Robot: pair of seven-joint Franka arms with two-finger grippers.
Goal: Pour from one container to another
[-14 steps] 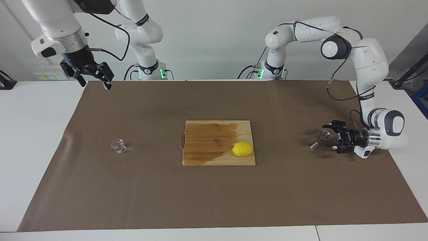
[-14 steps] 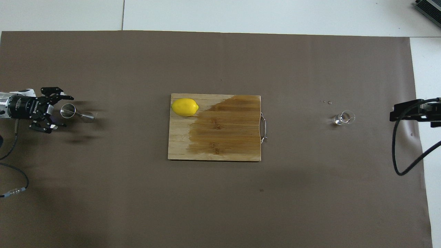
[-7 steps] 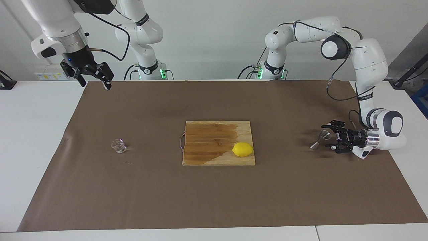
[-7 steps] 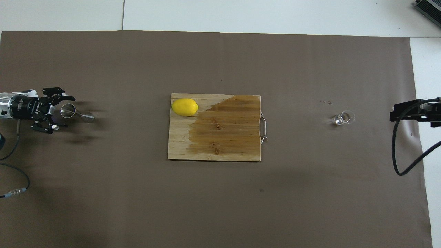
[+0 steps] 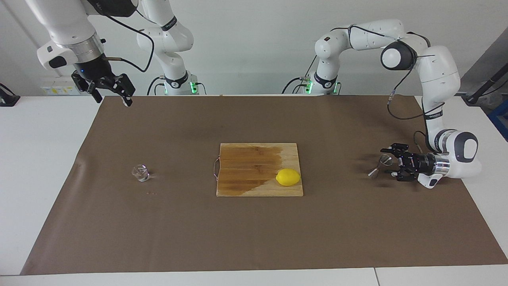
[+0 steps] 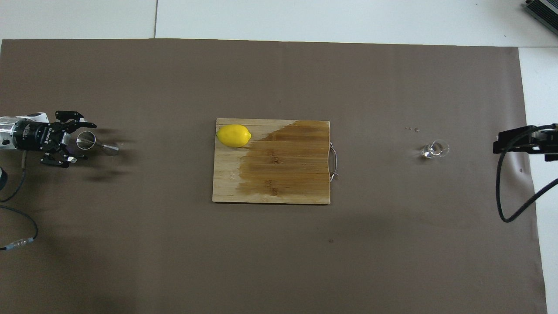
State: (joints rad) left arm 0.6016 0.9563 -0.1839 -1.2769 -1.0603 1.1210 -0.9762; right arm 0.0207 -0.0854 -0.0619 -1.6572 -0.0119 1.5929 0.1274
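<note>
— Two grippers: what has each got?
— The left gripper [image 5: 391,163], low and level, has its fingers spread around the upright steel jigger [image 5: 380,164], not clamped. The right gripper [image 5: 112,95] hangs wide open, empty; the glass cup [image 5: 140,172] stands on the brown mat [image 5: 254,234].

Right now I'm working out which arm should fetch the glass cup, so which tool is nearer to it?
The right. The right tool hangs high over the mat's edge at the glass cup's end. The left tool is at the jigger, at the table's left-arm end.
</note>
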